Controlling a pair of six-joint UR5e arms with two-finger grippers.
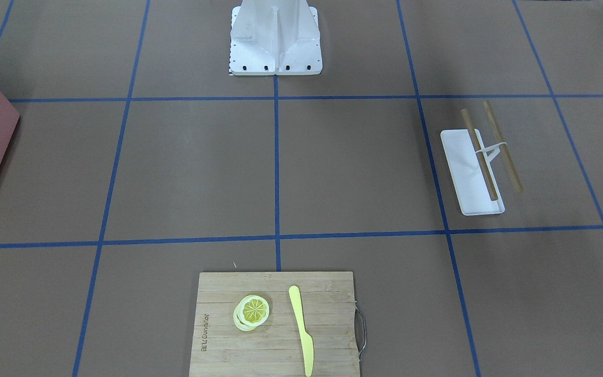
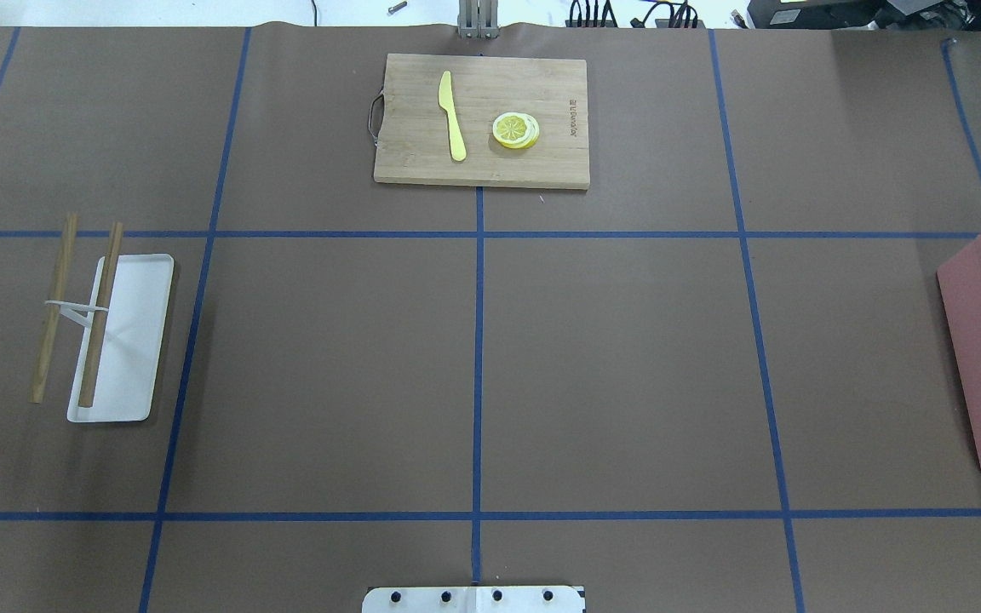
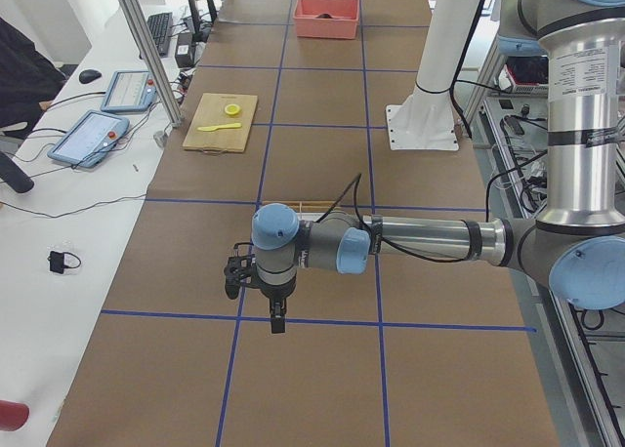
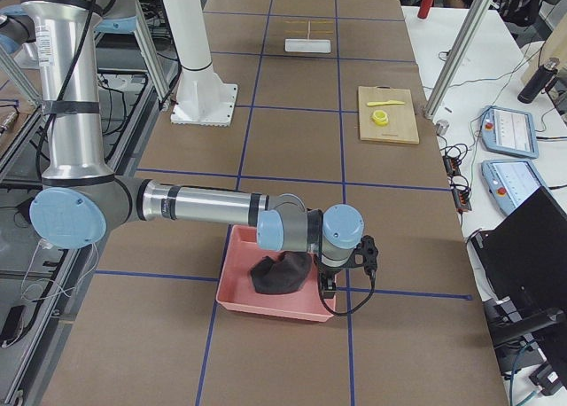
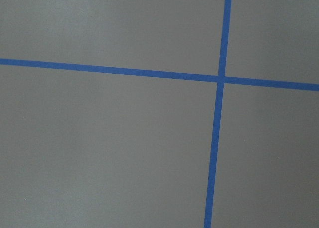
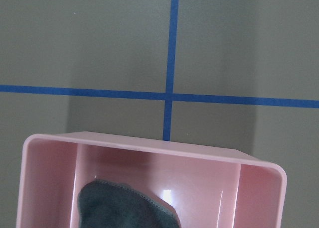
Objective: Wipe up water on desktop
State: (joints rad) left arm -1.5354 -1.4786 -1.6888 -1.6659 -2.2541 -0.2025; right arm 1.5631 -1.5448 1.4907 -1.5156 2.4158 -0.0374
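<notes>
Stretched out level — left arm [image 3: 420, 240] and right arm [image 4: 204, 204], wrists turned down.

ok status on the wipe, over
Left tool over bare desktop, right tool by bin with cloth; open or shut, cannot tell. No water seen. Board, tray far from both tools.

Even bright light across the desktop [image 2: 329, 366], soft shadows, glare inside pink bin [image 6: 149, 144].

The table [image 2: 610, 366] is matt brown and paper-like, crossed by smooth blue tape [image 2: 478, 383]. The board [image 2: 542, 166] is pale grained wood with a thin metal handle [image 2: 372, 115]. The knife [image 2: 453, 119] looks like yellow plastic. The pink bin [image 6: 124, 163] is glossy plastic and holds dark, fuzzy cloth [image 6: 124, 208]. The white tray [image 2: 137, 340] is smooth.
</notes>
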